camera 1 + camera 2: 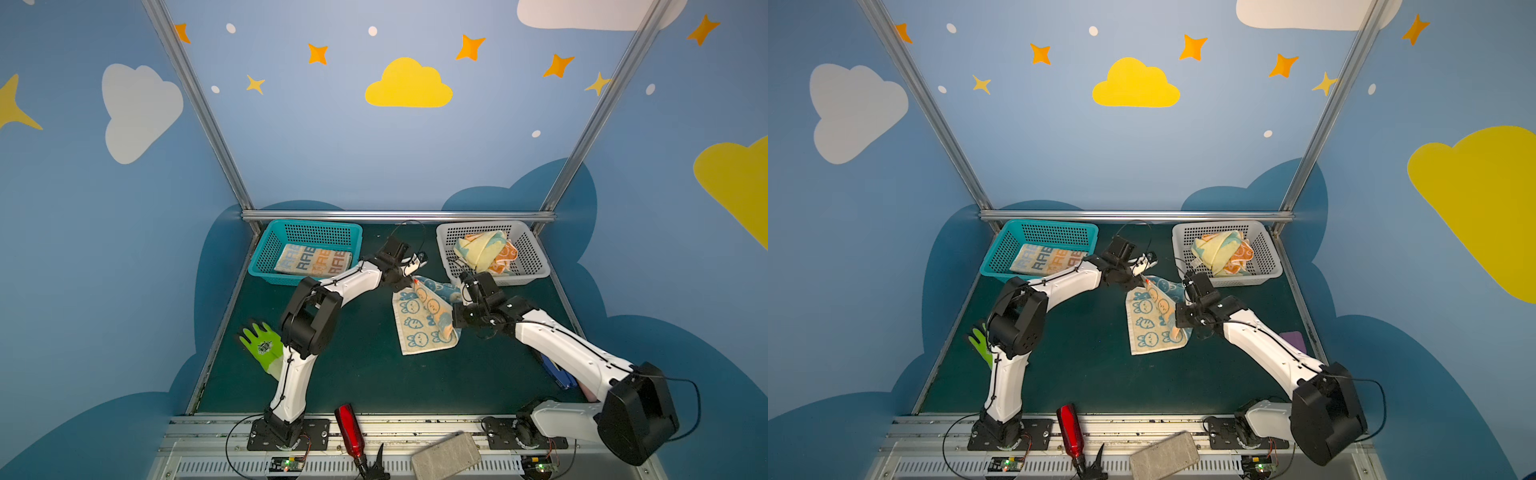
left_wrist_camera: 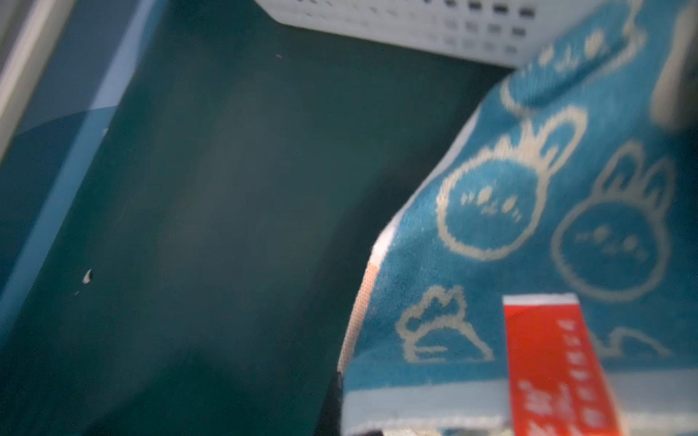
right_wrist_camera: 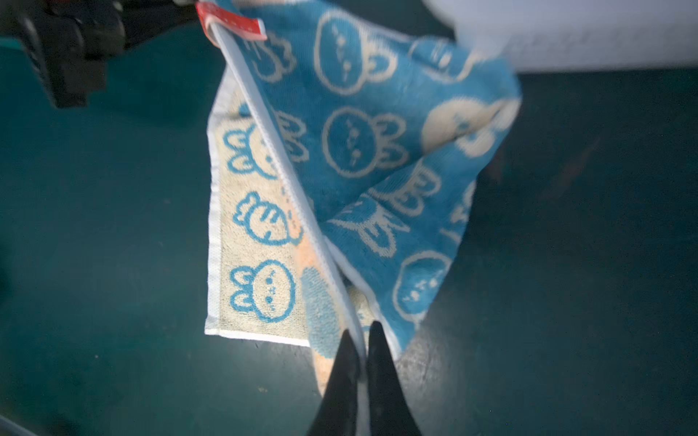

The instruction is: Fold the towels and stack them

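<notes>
A: Four towels in sight. Surface first?

B: Dark green table (image 1: 353, 374), matte and flat. Boxed in by blue walls (image 1: 311, 158) painted with white clouds and orange stars, with a yellow cloud (image 1: 409, 85) on the back one. Aluminium posts (image 1: 199, 104) rising from the far corners.

A: Containers?

B: Two, both along the far edge. At the far left corner, a teal basket (image 1: 266, 253) holding the cream towel (image 1: 313, 262) with orange and blue letters, folded flat. At the far right corner, a white basket (image 1: 534, 259) holding the pale yellow towel (image 1: 482, 249) bundled against the orange towel (image 1: 506, 257), both crumpled.

A: And the fourth?

B: Out on the table: the blue rabbit towel (image 1: 419, 320), right of centre, just in front of the white basket's near left corner. Partly raised, showing blue face and cream reverse alike. Contact between lower hem and table: unclear.

A: Held?

B: At two corners. Corner with the red label (image 2: 547, 358) clamped by the left fingers (image 2: 331, 409), mostly hidden behind cloth in the left wrist view. White hem at the corner nearest the right arm (image 1: 557, 336) pinched by the right fingers (image 3: 345, 377), shut tight on it.

A: Anything else lying about?

B: At the left edge, a green glove (image 1: 262, 347), partly under the left arm (image 1: 345, 282). On the metal rail (image 1: 415, 424) past the near edge, a red bottle (image 1: 349, 432) and a grey block (image 1: 446, 455).
</notes>
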### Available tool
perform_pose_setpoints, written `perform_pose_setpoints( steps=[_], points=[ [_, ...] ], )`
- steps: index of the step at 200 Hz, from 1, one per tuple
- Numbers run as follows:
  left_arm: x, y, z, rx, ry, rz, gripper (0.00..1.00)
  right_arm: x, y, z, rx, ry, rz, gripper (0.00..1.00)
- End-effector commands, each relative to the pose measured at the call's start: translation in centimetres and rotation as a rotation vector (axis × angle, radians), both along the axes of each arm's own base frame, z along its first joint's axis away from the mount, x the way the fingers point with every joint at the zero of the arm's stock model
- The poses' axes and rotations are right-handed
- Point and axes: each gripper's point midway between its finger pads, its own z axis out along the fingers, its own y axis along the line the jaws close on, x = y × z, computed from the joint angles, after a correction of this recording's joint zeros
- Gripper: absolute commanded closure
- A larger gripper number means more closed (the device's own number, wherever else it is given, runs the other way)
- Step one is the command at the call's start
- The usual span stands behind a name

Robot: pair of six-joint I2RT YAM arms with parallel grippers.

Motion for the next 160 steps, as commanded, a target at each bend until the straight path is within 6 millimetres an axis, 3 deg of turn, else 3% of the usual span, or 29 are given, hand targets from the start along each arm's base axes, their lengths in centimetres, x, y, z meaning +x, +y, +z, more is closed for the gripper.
perform_pose_setpoints(
  steps=[1,43,91,123,160],
  points=[
    [0.0,2.5,5.9,-0.081,0.018,0.16,0.96,0.9,-1.9,3.1,-0.088,-0.111,-0.01,1.0],
    [-0.9,4.3,12.4,-0.178,-0.033,0.295,0.96,3.9,-2.0,10.5,-0.07,-0.43,-0.001,1.0],
    [-3.8,4.6,19.6,-0.304,-0.026,0.353,0.96,5.1,-1.5,17.7,-0.082,-0.601,0.073,1.0],
    [-6.9,4.7,23.6,-0.319,-0.079,0.326,0.96,4.5,-0.7,21.3,-0.087,-0.715,0.169,1.0],
    [-11.2,5.4,28.1,-0.355,-0.155,0.279,0.96,2.0,0.1,25.2,-0.034,-0.842,0.281,1.0]
  ],
)
